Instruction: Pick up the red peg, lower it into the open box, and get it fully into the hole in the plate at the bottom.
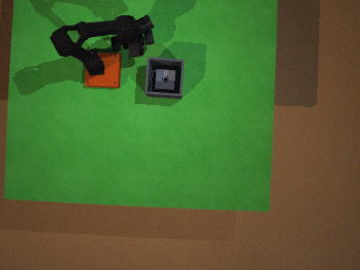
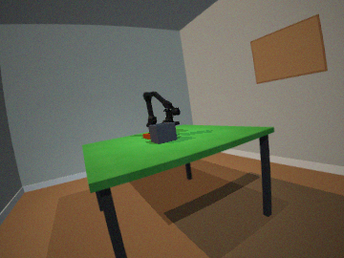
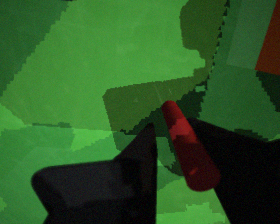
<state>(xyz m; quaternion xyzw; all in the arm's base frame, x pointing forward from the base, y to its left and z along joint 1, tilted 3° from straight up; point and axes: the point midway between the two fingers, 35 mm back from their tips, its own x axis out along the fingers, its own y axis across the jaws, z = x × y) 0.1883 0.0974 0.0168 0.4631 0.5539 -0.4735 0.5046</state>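
Standing between the nearly closed fingers of the gripper [image 1: 126,46] [image 2: 172,122] [image 3: 172,123], red peg [image 3: 192,160] is outside the open box [image 1: 165,96] [image 2: 163,134]. Grip unconfirmed, gap on one side; can't tell if pinched. Lift, lowering, insertion left. Peg hidden in top and exterior views.

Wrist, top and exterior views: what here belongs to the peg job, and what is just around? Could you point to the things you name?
For the job:
- red peg [image 3: 192,150]
- open box [image 1: 181,77] [image 2: 162,133]
- plate [image 1: 171,74] in its bottom
- claw

Just around:
- wall board [image 2: 289,50]
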